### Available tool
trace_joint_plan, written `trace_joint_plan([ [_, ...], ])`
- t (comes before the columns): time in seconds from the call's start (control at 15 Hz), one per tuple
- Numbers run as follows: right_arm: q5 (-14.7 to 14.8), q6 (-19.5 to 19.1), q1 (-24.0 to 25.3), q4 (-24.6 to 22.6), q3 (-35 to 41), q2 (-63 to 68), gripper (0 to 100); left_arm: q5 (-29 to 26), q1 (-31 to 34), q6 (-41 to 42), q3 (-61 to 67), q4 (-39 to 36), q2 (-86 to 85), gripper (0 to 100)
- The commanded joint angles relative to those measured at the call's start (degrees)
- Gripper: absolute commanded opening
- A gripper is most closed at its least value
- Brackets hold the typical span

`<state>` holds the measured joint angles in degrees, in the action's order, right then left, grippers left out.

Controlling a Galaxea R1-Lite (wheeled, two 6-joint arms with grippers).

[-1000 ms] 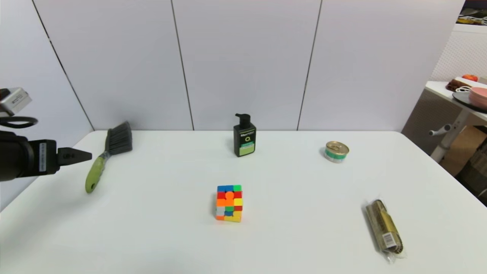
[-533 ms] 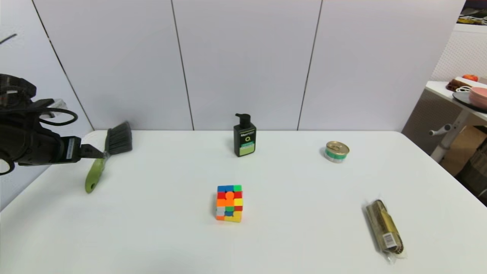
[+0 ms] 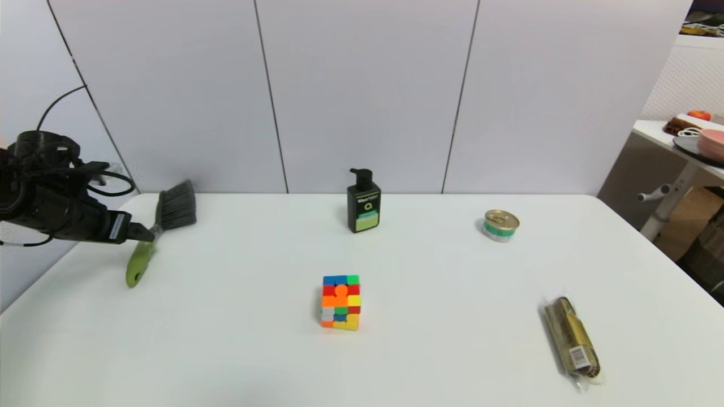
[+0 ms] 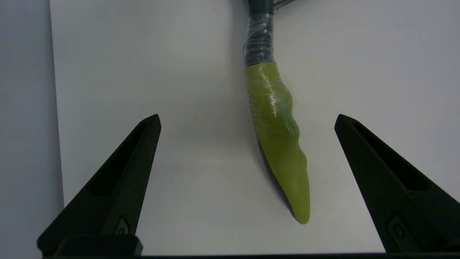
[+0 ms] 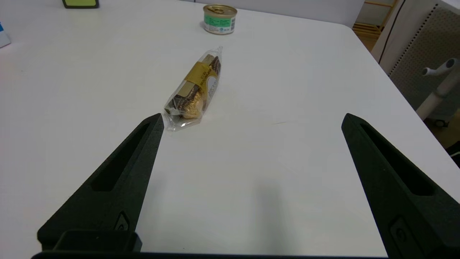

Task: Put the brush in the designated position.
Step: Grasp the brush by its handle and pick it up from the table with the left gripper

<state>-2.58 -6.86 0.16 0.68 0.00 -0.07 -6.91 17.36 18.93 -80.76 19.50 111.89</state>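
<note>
We see a white desk (image 3: pixel 430 350). On it lie a brush (image 3: pixel 151 240) far left, a pump bottle (image 3: pixel 363 202) far centre, a tin (image 3: pixel 500 225) far right, a cube (image 3: pixel 340 302) mid-desk, and a wrapped packet (image 3: pixel 571 336) near right.

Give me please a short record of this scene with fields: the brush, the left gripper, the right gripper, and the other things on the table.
brush: lies flat at the table's far left, bristles toward the wall
left gripper: above the green handle, fingers open on either side, not touching
right gripper: parked low, fingers open, holds nothing
other things: cube in the middle, pump bottle behind it, tin can far right, wrapped snack near right
</note>
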Motion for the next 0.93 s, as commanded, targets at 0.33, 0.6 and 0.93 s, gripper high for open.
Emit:
trace_joint_plan([
  [0.33, -0.05, -0.08, 0.02, 0.02, 0.09, 0.07, 100, 0.14, -0.31, 0.05, -4.67, -5.0, 7.12, 100],
  [0.6, -0.05, -0.08, 0.02, 0.02, 0.09, 0.07, 100, 0.14, -0.31, -0.21, -4.75, -10.45, 10.02, 100],
  [0.93, -0.05, -0.08, 0.02, 0.02, 0.09, 0.07, 100, 0.14, -0.31, -0.39, -4.4, -13.62, 11.43, 100],
])
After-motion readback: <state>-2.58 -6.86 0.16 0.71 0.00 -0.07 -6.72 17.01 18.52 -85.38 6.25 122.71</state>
